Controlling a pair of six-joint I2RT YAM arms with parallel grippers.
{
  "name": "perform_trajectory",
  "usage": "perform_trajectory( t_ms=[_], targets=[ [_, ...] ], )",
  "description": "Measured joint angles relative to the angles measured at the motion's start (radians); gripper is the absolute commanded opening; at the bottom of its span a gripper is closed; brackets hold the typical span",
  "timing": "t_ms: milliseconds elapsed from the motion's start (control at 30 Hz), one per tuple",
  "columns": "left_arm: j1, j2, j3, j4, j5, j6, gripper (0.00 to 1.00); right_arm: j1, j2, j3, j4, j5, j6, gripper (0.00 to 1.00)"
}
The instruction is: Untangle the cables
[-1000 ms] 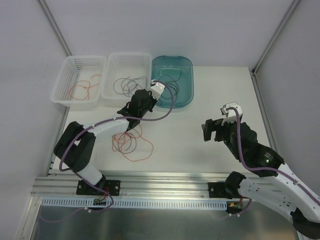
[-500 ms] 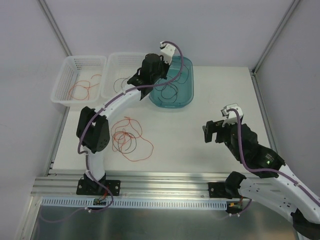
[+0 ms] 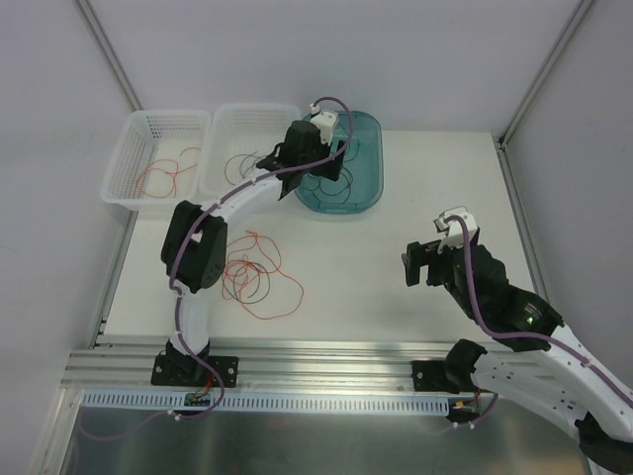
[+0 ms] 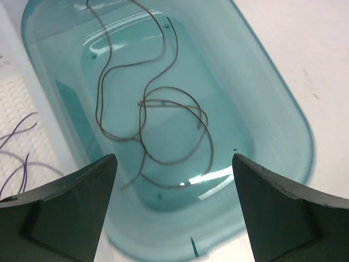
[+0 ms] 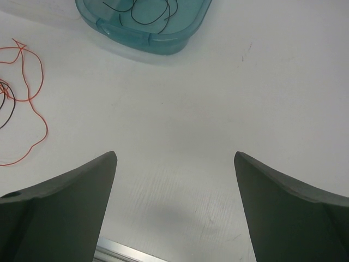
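Observation:
A tangle of red-orange and black cables (image 3: 253, 277) lies on the white table in front of the left arm. Its edge also shows in the right wrist view as red loops (image 5: 34, 95). My left gripper (image 3: 302, 153) hangs open over a teal tub (image 3: 374, 158). Nothing is between its fingers (image 4: 173, 164). Below them a thin black cable (image 4: 163, 125) curls loose on the tub floor (image 4: 234, 136). My right gripper (image 3: 417, 262) is open above bare table on the right and holds nothing (image 5: 174, 164).
Two white mesh baskets stand at the back left. The left basket (image 3: 119, 168) holds red cables and the middle basket (image 3: 220, 134) holds black ones. The teal tub (image 5: 147, 41) stands next to them. An aluminium rail (image 3: 316, 361) runs along the near edge.
My left arm has moved from the near left edge of the teal tub to over it, and its jaws have gone from shut to open. A black cable now lies in the tub. The right arm has stayed put.

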Motion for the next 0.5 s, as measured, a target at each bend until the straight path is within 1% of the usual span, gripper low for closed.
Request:
perform_trajectory(
  t_ms=[33,133,300,400,500],
  targets=[
    [-0.001,-0.05,-0.044,-0.004,0.005,-0.011,0.94,0.0,0.002,0.005,-0.014,-0.002,0.0,0.94],
    [-0.002,-0.239,-0.188,-0.003,0.025,-0.064,0.99,0.0,0.008,0.021,-0.039,-0.004,0.008,0.94],
    [-0.014,-0.607,-0.46,0.034,0.04,-0.181,0.99,0.0,0.003,0.045,-0.082,-0.003,0.035,0.95],
    [-0.029,-0.772,-0.607,0.023,0.032,-0.251,0.99,0.0,-0.01,0.045,-0.108,-0.003,0.057,0.97],
    [-0.041,-0.89,-0.749,0.0,0.021,-0.311,0.99,0.0,-0.021,0.056,-0.142,-0.004,0.083,0.97]
  ],
)
